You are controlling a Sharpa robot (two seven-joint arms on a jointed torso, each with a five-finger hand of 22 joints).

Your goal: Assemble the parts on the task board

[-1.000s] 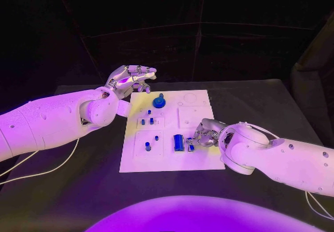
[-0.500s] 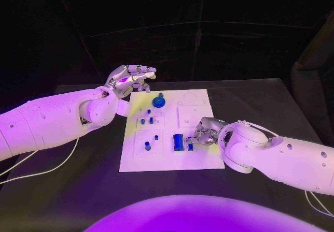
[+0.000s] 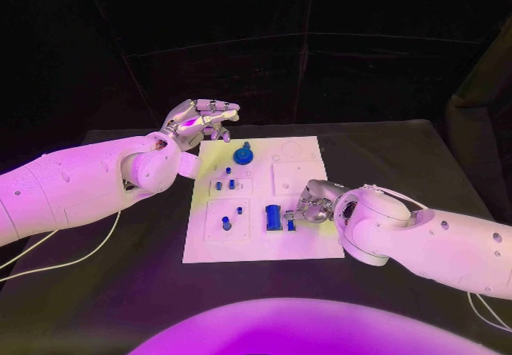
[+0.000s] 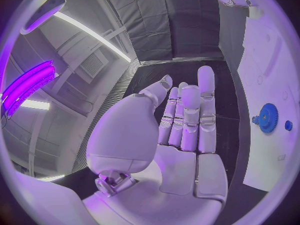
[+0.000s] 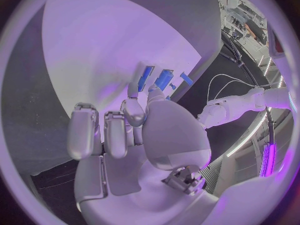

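Note:
The white task board (image 3: pixel 304 174) lies mid-table. On it are a blue gear (image 3: pixel 244 156), several small blue pegs (image 3: pixel 225 183) and a tall blue block (image 3: pixel 274 217). My right hand (image 3: pixel 311 204) is low over the board's near right part. Its thumb and a fingertip pinch a small blue part (image 3: pixel 290 224) just right of the tall block. In the right wrist view the thumb tip (image 5: pixel 153 90) meets that part (image 5: pixel 164 79), beside the block (image 5: pixel 145 77). My left hand (image 3: pixel 200 117) hovers above the board's far left corner, fingers apart and holding nothing. The left wrist view shows the gear (image 4: pixel 267 117).
Black table (image 3: pixel 128 259) surrounds the board on all sides. A white cable (image 3: pixel 64 259) trails from my left arm across the table's left side. Two more blue pegs (image 3: pixel 226 222) stand in the board's near left plate.
The right hand's fingers have shifted very slightly at the small blue part. The left hand has stayed where it was.

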